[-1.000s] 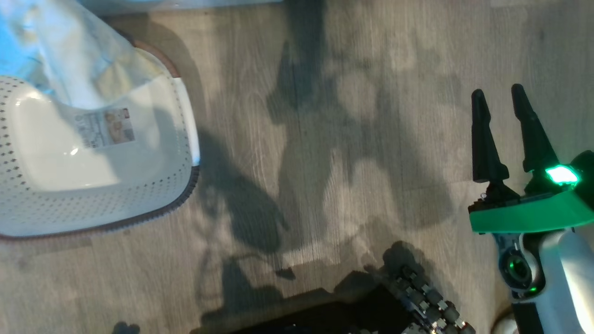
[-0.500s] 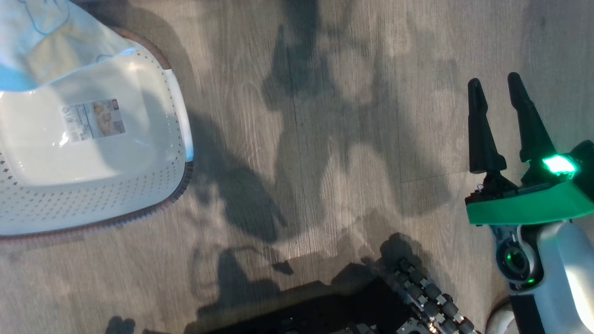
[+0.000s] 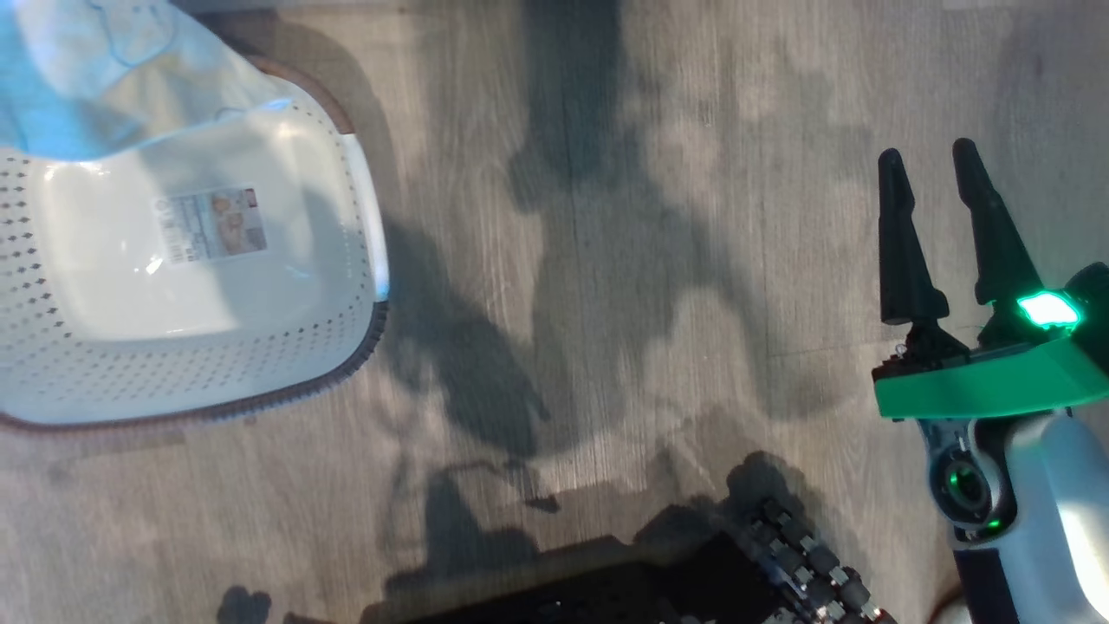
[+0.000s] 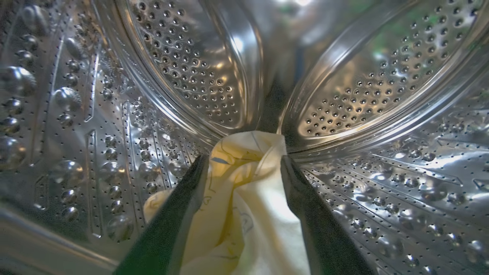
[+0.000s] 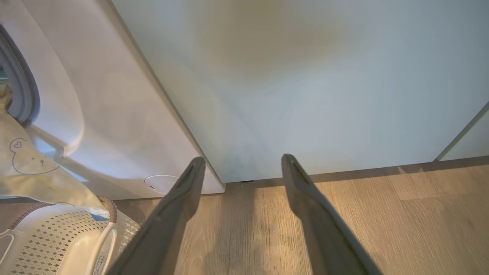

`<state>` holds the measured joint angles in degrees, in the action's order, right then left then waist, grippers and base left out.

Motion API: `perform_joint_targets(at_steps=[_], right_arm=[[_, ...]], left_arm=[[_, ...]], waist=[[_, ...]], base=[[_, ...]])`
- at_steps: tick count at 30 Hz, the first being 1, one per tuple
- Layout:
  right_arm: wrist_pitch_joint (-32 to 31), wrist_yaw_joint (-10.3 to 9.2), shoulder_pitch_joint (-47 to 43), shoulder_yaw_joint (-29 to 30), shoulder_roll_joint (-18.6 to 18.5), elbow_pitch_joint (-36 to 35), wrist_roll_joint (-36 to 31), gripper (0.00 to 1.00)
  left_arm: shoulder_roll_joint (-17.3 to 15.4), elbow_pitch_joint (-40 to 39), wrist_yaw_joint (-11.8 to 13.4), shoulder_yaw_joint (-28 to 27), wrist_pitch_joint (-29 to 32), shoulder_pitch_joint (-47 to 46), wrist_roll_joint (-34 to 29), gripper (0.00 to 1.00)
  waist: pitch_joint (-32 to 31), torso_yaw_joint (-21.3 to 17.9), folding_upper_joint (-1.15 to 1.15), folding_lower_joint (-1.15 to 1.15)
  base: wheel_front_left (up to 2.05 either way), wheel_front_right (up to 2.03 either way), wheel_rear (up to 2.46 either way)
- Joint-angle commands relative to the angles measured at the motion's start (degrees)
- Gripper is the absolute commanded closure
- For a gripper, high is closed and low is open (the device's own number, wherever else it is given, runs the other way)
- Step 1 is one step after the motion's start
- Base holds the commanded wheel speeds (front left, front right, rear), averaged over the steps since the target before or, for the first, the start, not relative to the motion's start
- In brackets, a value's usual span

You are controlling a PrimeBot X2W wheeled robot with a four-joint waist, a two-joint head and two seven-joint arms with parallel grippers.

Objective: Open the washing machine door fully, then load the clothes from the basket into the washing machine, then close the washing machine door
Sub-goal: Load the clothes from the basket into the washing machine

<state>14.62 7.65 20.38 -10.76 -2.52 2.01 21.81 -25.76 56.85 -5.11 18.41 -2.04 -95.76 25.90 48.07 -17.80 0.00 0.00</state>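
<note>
1. Since a second ago, the pale cream-yellow baby clothes (image 3: 95, 78) with faint printed outlines have drawn back over the far left corner of the small cream-white perforated plastic basket (image 3: 217, 364). Then they reached almost to the label sticker (image 3: 215, 225); now the sticker lies clear of them. Your head camera has shifted slightly too.
2. The clothes run as one long drape. In your right wrist view they hang from the grey gasket (image 5: 23, 88) of the white front-loading washing machine (image 5: 95, 95) down to the basket's brown rim, with a bear outline showing on the cloth.
3. In your left wrist view the bunched front end of the clothes lies on the perforated steel drum (image 4: 183, 57). It points at the drum's back wall, with its length along the fingers.
4. Your left hand (image 4: 244, 158) is inside the drum, its fingers spread wide. The cloth lies loose between them, and you cannot tell whether it still catches on either finger.
5. Your right hand (image 3: 929, 152) hangs over the grey wood-grain floor (image 3: 606, 260), well apart from the basket. Its fingers are wide apart with nothing between them, and they point at the pale green cabinet (image 5: 305, 76) beside the machine.
6. The basket's bottom holds the sticker alone.
</note>
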Motion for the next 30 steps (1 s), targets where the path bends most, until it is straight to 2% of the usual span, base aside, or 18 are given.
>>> perform_joint_targets(at_steps=[1,10,18,30], right_arm=[[0.4,-0.16,-1.1,-0.4,-0.4,-1.4,-0.4,0.0],[0.4,-0.16,-2.1,1.5,-0.4,-1.5,-2.6,0.0],[0.4,-0.16,-3.4,3.2,-0.4,-1.2,-4.7,0.0],[0.4,-0.16,-6.5,5.2,-0.4,-0.6,-8.2,0.0]], left_arm=[[-1.9,-1.6,0.3,-0.8,-0.2,-0.7,0.1,0.0],[0.3,-5.0,1.9,-0.9,-4.6,8.7,1.7,0.0],[1.5,-15.3,4.9,-1.1,-8.0,21.9,3.0,0.0],[2.0,-42.9,14.7,0.1,-8.5,49.2,2.7,0.0]], waist=[[-0.4,0.5,0.0,0.0],[-3.7,3.4,0.0,0.0],[-7.4,5.9,0.0,0.0],[-14.3,10.2,0.0,0.0]], base=[[0.0,0.0,0.0],[0.0,0.0,0.0],[0.0,0.0,0.0],[0.0,0.0,0.0]])
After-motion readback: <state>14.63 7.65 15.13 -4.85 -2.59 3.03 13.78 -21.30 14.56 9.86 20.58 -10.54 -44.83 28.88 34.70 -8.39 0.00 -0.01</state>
